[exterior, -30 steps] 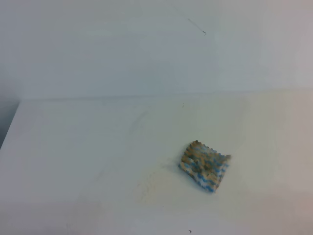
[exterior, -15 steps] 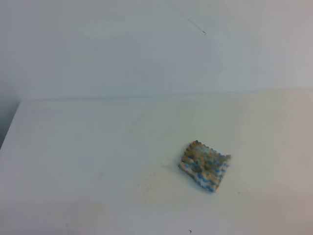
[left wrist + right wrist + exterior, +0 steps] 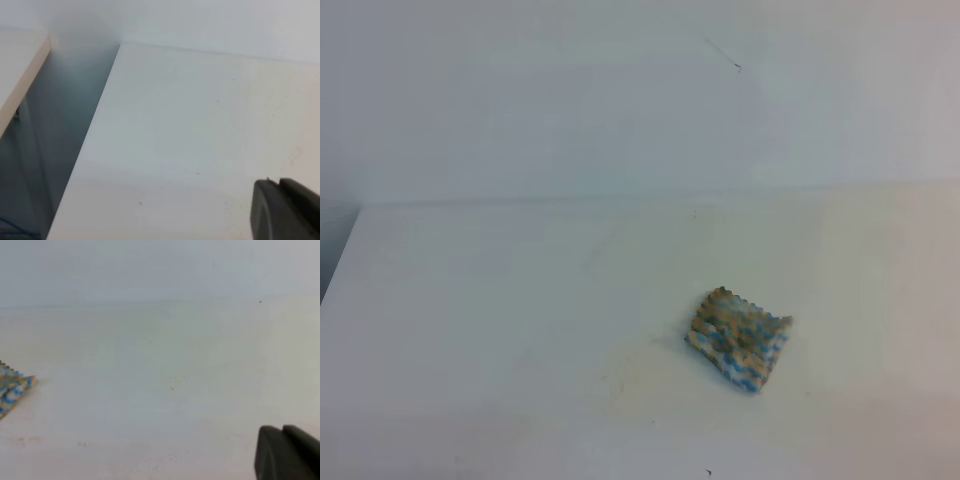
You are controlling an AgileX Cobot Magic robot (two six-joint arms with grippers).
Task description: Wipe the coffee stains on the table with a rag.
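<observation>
The rag (image 3: pixel 738 338), a small blue, tan and white striped cloth, lies flat on the white table (image 3: pixel 490 300), right of the middle. Its corner shows at the left edge of the right wrist view (image 3: pixel 10 390). A faint yellowish film of coffee stains (image 3: pixel 635 372) spreads just left of the rag. No arm shows in the exterior high view. My left gripper (image 3: pixel 279 184) shows only as dark fingers pressed together at the bottom right of the left wrist view, over bare table. My right gripper (image 3: pixel 282 430) looks the same, well right of the rag.
A white wall (image 3: pixel 620 90) rises behind the table. The table's left edge (image 3: pixel 90 150) drops to a dark gap, with another pale surface (image 3: pixel 20 70) beyond it. Tiny dark specks (image 3: pixel 708 472) dot the tabletop.
</observation>
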